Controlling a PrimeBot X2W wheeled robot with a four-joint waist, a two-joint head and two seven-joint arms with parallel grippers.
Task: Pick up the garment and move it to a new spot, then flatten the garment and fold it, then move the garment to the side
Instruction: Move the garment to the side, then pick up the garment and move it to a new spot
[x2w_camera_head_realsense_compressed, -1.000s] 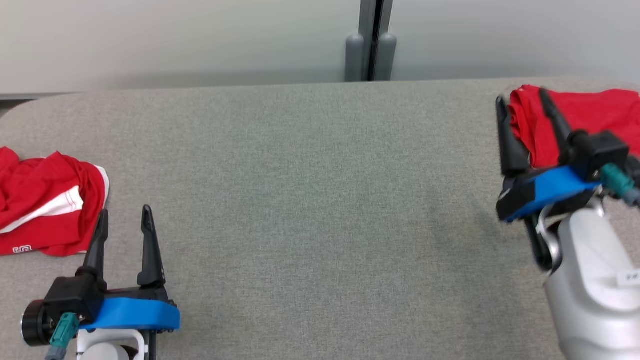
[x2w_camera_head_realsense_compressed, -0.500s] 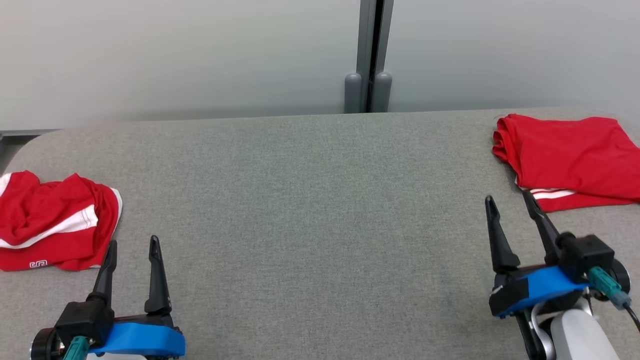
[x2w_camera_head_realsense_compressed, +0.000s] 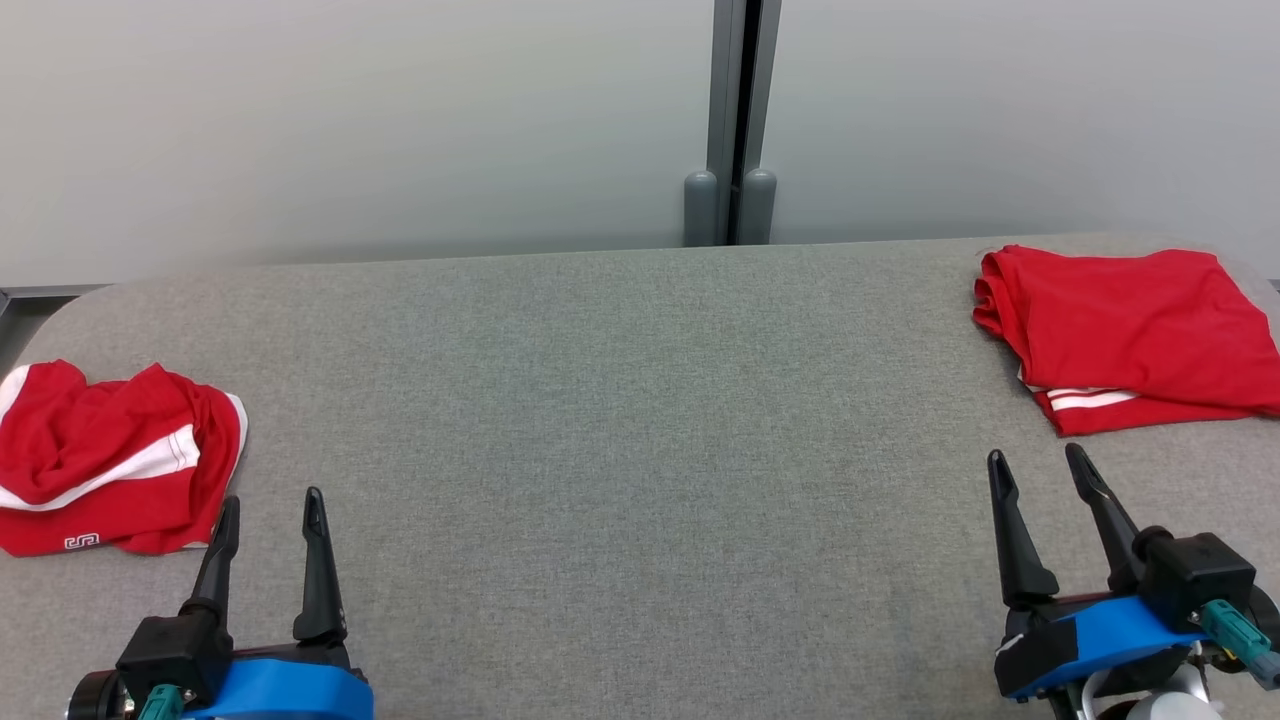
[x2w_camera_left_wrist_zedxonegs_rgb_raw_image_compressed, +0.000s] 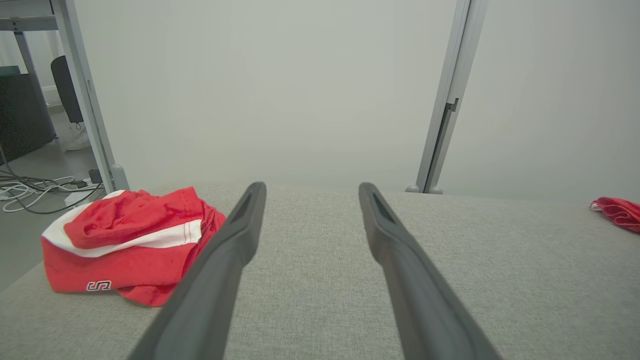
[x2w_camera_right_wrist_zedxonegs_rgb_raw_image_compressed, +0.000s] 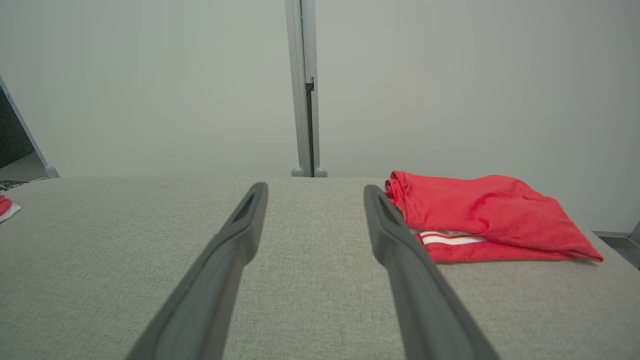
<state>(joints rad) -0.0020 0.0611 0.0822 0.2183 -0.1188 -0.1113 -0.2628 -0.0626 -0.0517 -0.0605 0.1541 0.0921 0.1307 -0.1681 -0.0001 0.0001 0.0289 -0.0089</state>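
Note:
A folded red garment (x2w_camera_head_realsense_compressed: 1125, 335) with white stripes lies flat at the table's far right, also visible in the right wrist view (x2w_camera_right_wrist_zedxonegs_rgb_raw_image_compressed: 480, 220). My right gripper (x2w_camera_head_realsense_compressed: 1034, 452) stands open and empty just in front of it, apart from the cloth; its fingers (x2w_camera_right_wrist_zedxonegs_rgb_raw_image_compressed: 235, 235) point past the garment's left edge. A crumpled red and white garment (x2w_camera_head_realsense_compressed: 110, 455) lies at the left edge of the table (x2w_camera_left_wrist_zedxonegs_rgb_raw_image_compressed: 125, 240). My left gripper (x2w_camera_head_realsense_compressed: 272, 497) is open and empty to the right of that heap, not touching it.
The grey felt table (x2w_camera_head_realsense_compressed: 620, 420) has rounded far corners and ends at a pale wall with a grey post (x2w_camera_head_realsense_compressed: 732, 120). Left of the table, the left wrist view shows floor cables (x2w_camera_left_wrist_zedxonegs_rgb_raw_image_compressed: 30, 187) and a metal frame leg (x2w_camera_left_wrist_zedxonegs_rgb_raw_image_compressed: 85, 95).
My right gripper has drawn back from over the folded garment's left edge toward me and now hovers well above the table. The head camera has tilted, so the whole picture has shifted down.

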